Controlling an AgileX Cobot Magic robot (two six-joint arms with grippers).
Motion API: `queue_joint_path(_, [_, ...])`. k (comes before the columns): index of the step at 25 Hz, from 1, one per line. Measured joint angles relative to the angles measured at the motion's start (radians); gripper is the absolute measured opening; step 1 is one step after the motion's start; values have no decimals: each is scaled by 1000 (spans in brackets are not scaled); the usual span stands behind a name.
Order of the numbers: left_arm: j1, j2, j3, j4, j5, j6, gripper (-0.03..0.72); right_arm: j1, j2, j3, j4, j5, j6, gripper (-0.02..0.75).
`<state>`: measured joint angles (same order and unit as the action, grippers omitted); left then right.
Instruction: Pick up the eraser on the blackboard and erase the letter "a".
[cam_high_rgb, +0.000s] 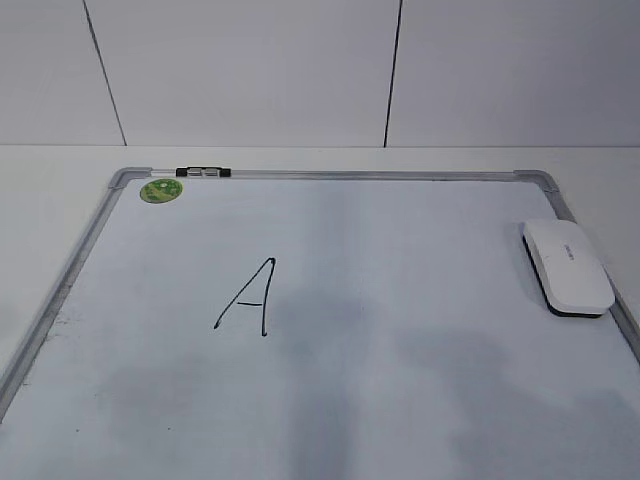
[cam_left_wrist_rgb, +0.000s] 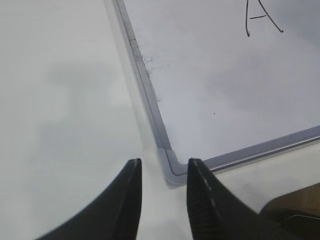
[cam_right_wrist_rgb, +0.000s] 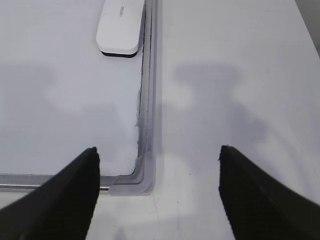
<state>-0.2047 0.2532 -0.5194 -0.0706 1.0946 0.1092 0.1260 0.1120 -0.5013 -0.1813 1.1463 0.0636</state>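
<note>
The blackboard (cam_high_rgb: 330, 400) lies flat on the pale table (cam_high_rgb: 60, 180), and the eraser (cam_high_rgb: 567, 267) sits on it at the right edge, hard against the frame, untouched. Only a tall capital "A" (cam_high_rgb: 248, 297) shows in marker near the middle. The left gripper (cam_left_wrist_rgb: 164, 200) hovers over the board's near left corner, fingers a narrow gap apart; the right gripper (cam_right_wrist_rgb: 157, 195) hangs above the near right corner, fingers spread wide, well short of the eraser
</note>
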Motion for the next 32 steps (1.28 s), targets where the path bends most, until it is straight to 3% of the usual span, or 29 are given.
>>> queue_joint_path(24, [0, -3, 0, -6, 0, 0, 235, 0, 0, 0, 4, 0, 0, 593])
queue_joint_path(32, [0, -101, 0, -6, 2, 0, 235, 0, -51, 0, 4, -2, 0, 593])
